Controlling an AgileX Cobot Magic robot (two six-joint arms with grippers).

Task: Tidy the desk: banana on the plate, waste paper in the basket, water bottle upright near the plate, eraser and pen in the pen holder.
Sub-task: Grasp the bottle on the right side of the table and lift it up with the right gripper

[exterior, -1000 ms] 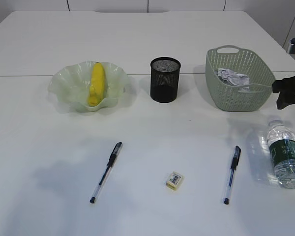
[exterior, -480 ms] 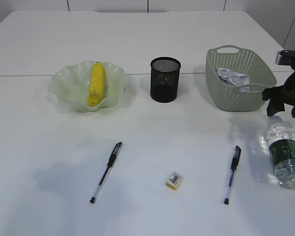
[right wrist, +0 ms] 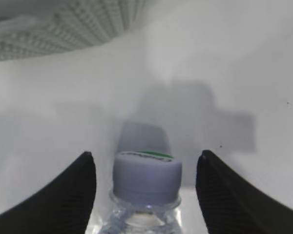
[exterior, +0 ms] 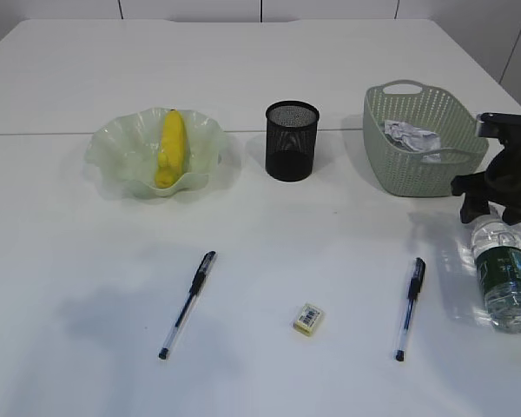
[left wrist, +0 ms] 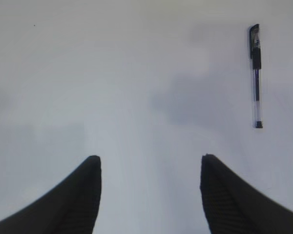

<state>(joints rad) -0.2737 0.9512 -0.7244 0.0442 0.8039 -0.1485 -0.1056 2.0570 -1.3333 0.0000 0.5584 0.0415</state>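
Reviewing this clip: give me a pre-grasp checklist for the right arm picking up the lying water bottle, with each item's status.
1. Right pincer open: ok.
2. Water bottle cap centred between the fingers: ok.
3. Fingers clear of the bottle, no contact yet: ok.
4. Basket clear of the approach: ok, it sits just behind.
5. Pincer low enough to close on the neck: cannot tell.
6. Nearby pen out of the way: ok, apart from the bottle.

Bright, even light; soft shadows; wrist views blurry.
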